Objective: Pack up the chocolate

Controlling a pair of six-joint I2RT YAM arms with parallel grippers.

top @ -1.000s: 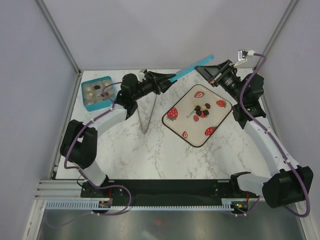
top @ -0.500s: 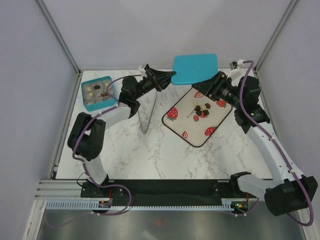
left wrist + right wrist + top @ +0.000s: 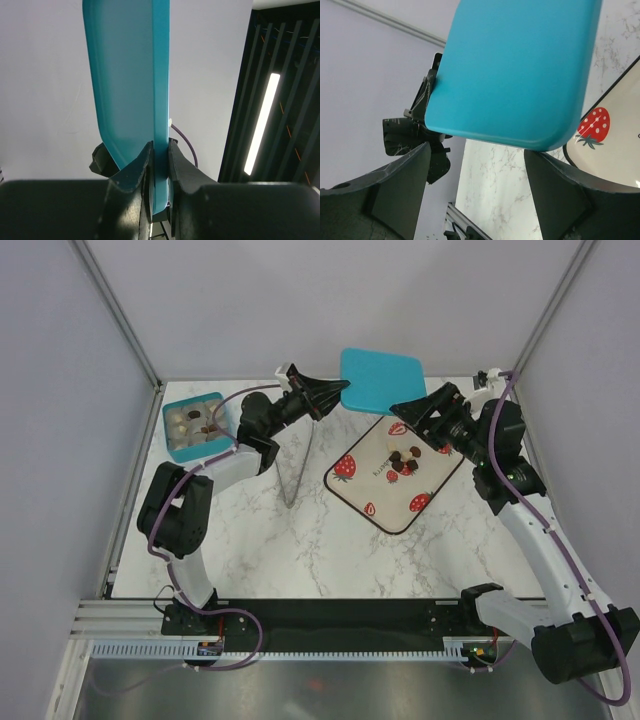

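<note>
Loose chocolate pieces [image 3: 403, 461]: small tight cluster, dark brown plus few pale, at centre of strawberry-print tray [image 3: 390, 490], right side. Boxed chocolate pieces [image 3: 190, 421]: pale beige and brown, inside teal box [image 3: 198, 452], far left.

Top view: bright, even, diffuse light from above; marble table [image 3: 260, 540] w/ soft, faint shadows beside arms; sharp throughout, bottom strip dimmer. Left wrist view: 1 strip light [image 3: 260, 125] at right, blown out white vs dark bkgd; teal lid [image 3: 125, 75] evenly lit; left gripper fingers [image 3: 131, 175] dark, soft-focus. Right wrist view: lid crisp, matte; right gripper fingers [image 3: 385, 195] dark, blurred, 2 at bottom corners.
</note>
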